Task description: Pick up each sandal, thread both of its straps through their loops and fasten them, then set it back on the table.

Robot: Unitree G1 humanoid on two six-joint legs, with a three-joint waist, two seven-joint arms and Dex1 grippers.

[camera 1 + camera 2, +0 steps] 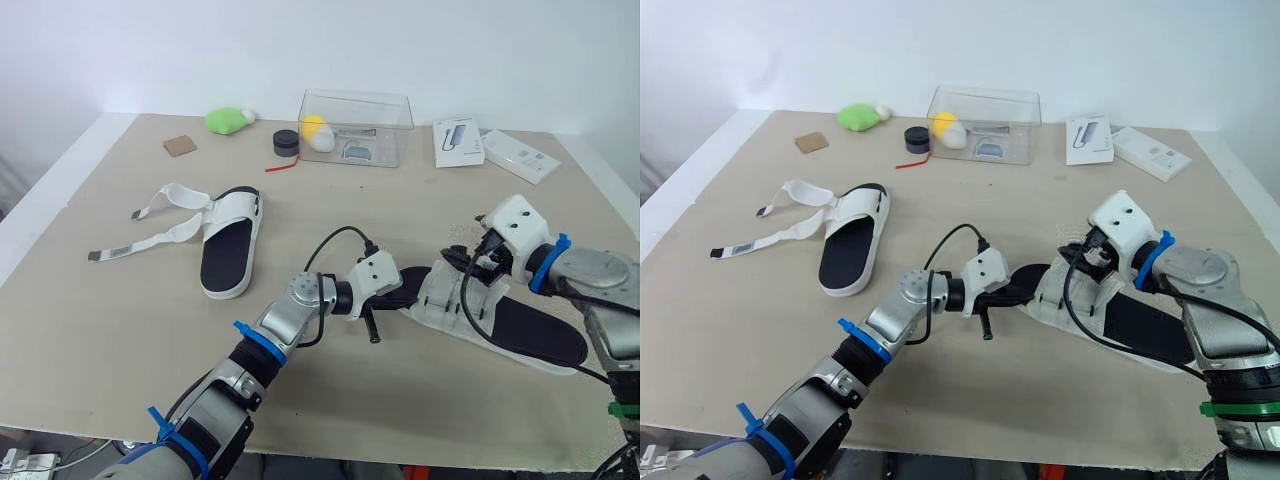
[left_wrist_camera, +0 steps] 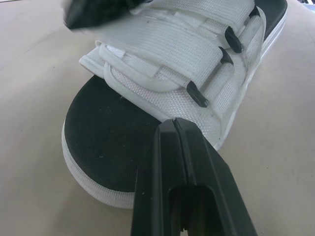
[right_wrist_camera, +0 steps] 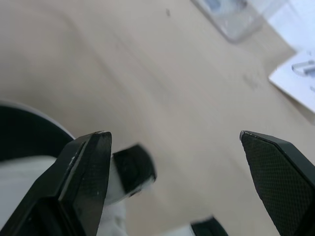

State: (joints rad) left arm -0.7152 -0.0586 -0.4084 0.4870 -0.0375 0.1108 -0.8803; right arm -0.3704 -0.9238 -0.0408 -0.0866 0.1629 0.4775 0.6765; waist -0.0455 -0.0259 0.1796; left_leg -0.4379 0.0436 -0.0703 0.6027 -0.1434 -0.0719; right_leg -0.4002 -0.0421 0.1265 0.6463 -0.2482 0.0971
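Judging roughly half done. Finding near sandal [image 1: 500, 325] resting on table [image 1: 400, 220] at right, both bands looking threaded and fastened. Poising left gripper [image 2: 174, 120], pressed together, just beside its toe; hovering right gripper [image 3: 172, 133], spread wide, above it. Leaving far sandal [image 1: 230, 245] unfastened, loose straps [image 1: 160, 235] trailing.

Table: wide beige top [image 1: 120, 330] with a white rim, running from the near side to the far side.
Wall: plain white [image 1: 150, 50], just behind the table's far edge.
Light: soft, even, with weak shadows.
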